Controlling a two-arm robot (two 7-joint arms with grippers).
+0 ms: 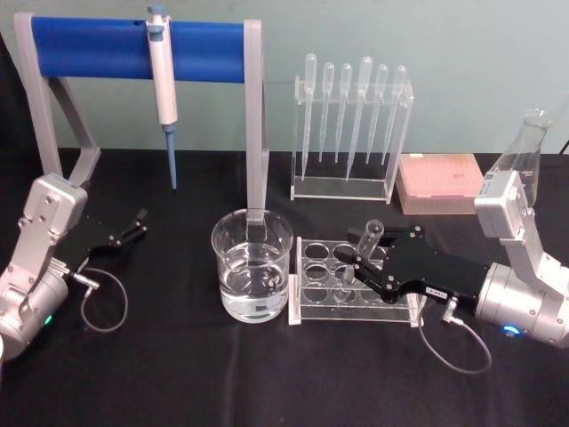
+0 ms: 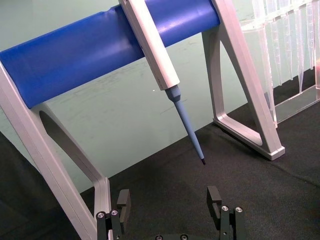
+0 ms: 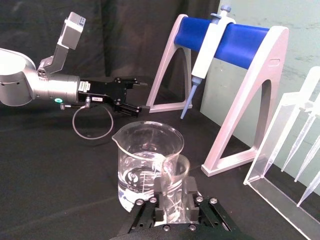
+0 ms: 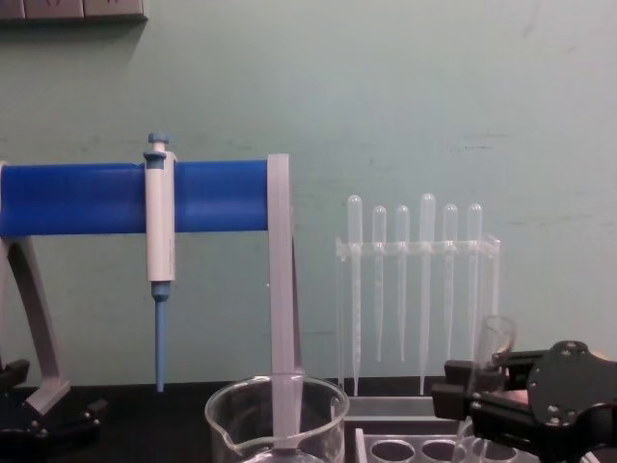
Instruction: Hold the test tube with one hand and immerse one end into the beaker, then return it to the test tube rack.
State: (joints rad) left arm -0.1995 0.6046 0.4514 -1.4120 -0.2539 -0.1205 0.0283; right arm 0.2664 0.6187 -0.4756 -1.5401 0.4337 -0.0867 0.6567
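The test tube [image 1: 366,238] leans over the clear rack [image 1: 313,294], with its lower end down among the rack's holes. My right gripper [image 1: 362,264] is shut on the test tube from the right. In the right wrist view the tube [image 3: 176,172] stands between the two fingers [image 3: 159,189], and the beaker [image 3: 147,157] is just beyond. The beaker [image 1: 252,265] holds water and stands left of the rack. In the chest view the tube's rim [image 4: 495,336] rises above the right gripper [image 4: 465,397], beside the beaker [image 4: 276,413]. My left gripper [image 1: 133,227] rests open at the far left, its fingers [image 2: 123,204] wide apart.
A blue-barred stand [image 1: 133,49] with a white-and-blue pipettor [image 1: 163,98] rises behind the beaker. A clear holder of plastic pipettes [image 1: 351,124], a pink box [image 1: 438,182] and a glass flask [image 1: 524,151] stand at the back right. A black cloth covers the table.
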